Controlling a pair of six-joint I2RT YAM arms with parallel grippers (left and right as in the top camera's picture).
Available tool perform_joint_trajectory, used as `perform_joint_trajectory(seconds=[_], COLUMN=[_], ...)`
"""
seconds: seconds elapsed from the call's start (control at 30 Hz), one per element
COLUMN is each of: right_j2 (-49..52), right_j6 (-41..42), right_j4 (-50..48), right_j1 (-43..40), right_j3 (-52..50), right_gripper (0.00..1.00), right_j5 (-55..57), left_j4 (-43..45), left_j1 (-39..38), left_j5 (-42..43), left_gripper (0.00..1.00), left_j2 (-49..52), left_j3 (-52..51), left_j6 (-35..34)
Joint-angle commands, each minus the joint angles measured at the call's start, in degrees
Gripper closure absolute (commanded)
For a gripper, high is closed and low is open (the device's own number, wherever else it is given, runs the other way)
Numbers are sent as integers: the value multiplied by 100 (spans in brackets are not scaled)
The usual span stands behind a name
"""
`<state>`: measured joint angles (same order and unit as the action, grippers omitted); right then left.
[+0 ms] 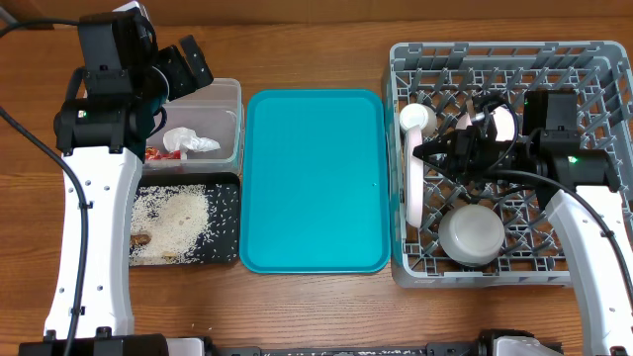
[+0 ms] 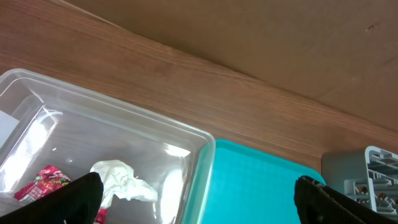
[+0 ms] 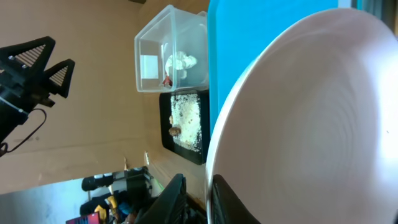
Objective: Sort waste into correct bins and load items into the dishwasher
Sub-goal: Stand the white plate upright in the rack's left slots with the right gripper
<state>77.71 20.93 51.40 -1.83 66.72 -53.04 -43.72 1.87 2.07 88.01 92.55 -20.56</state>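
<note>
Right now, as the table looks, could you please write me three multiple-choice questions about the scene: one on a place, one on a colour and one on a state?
1. Where does the crumpled tissue lie?
A. in the black tray
B. in the clear tub
C. on the plate

2. What colour is the large tray in the middle?
A. teal
B. red
C. yellow

3. How is the left gripper?
A. shut tight
B. open, holding nothing
C. shut on the tissue

Answers:
1 B: the tissue shows white inside the tub's clear walls.
2 A: the overhead view shows it plainly teal.
3 B: the left wrist view shows its fingers wide apart, gripping nothing.
</note>
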Motion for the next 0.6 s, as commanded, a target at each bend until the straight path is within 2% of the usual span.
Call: perform_joint_trajectory(seconds=[0.0, 0.57], right_j2=[-120, -120], right_j6=[-33, -35], right_j4=[-9, 13], right_j1=[15, 15], right_j3=[-20, -20], right_gripper=[80, 72], right_j5=[57, 710], left_j4=[17, 17], left_j1=[-39, -39], left_j5=[-61, -59], left_gripper=[0, 0], left_j2=[7, 7], left_j3=[50, 50], left_j6=[85, 85])
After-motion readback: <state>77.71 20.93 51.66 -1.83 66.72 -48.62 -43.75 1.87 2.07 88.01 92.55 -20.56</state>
